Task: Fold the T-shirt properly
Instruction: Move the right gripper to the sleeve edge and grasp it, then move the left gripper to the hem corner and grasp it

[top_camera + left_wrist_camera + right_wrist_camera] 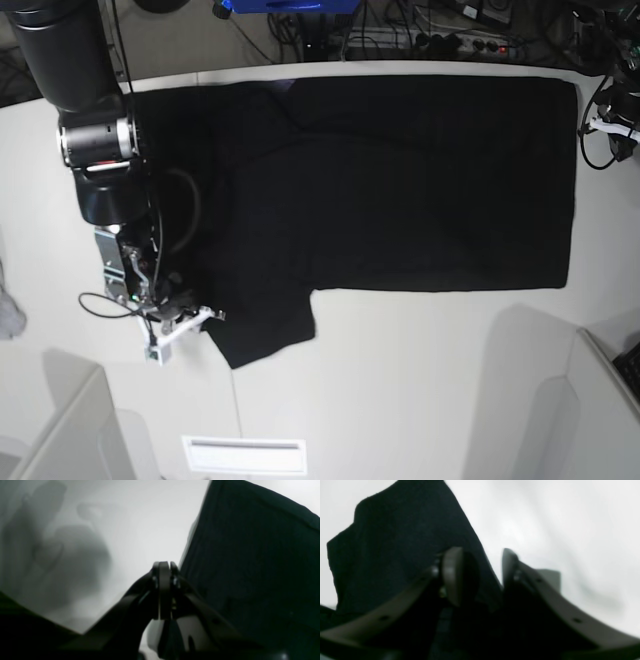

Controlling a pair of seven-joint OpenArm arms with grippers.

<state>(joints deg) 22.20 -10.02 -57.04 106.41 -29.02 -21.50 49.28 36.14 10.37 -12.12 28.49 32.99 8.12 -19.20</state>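
Sleeve first: black short-sleeved cloth T-shirt [400, 180] lies flat on white table [420, 380]; right fingers [480, 562] straddle its seven-o'clock sleeve edge, parted; pinch fully before lifting. Left fingers [163, 567] closed, empty.

The T-shirt [400, 180] is plain black on a white table [420, 380].

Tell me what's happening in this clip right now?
A two-armed robot is working on a black T-shirt lying flat on a white table. The right pincer is at the sleeve nearest the camera, jaws apart with the cloth's edge between them; whether it grips is unclear. The left pincer is shut, empty, beside the shirt's edge; it shows at the base view's upper right edge. The shirt's far side, with its sleeve, is already folded over the body.
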